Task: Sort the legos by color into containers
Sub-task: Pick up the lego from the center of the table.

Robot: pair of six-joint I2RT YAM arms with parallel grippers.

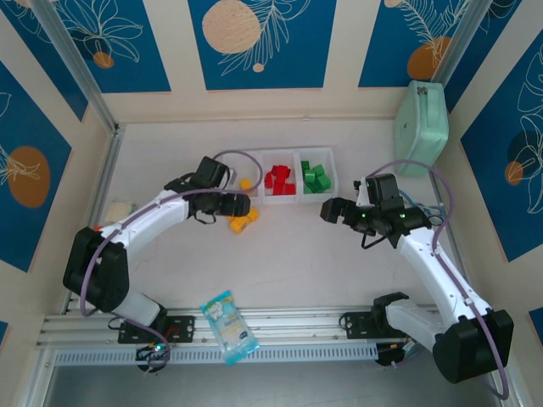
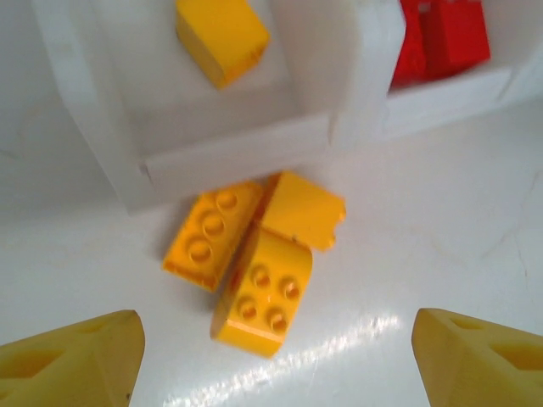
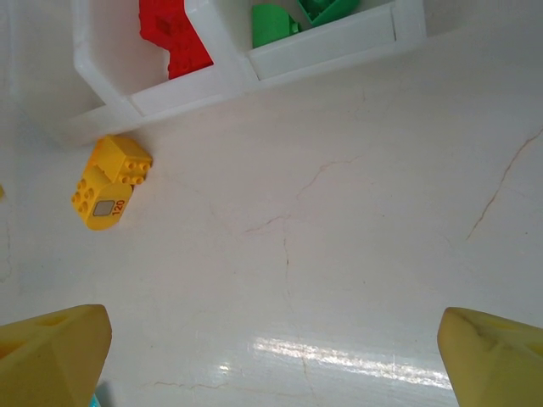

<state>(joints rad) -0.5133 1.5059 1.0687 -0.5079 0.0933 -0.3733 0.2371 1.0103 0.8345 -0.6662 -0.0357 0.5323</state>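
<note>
White tabletop [image 1: 288,254] is carrying three yellow legos [image 2: 254,254], bunched and touching, just near of the tray's [image 2: 229,157] left compartment, which is holding one yellow brick. I am hovering my left pincer [image 2: 273,343] over them, wide and empty; the closest brick's long axis is running nearly crosswise to my fingers' line. My right pincer [image 3: 273,348] is hanging wide and empty, farther off to the right.
</note>
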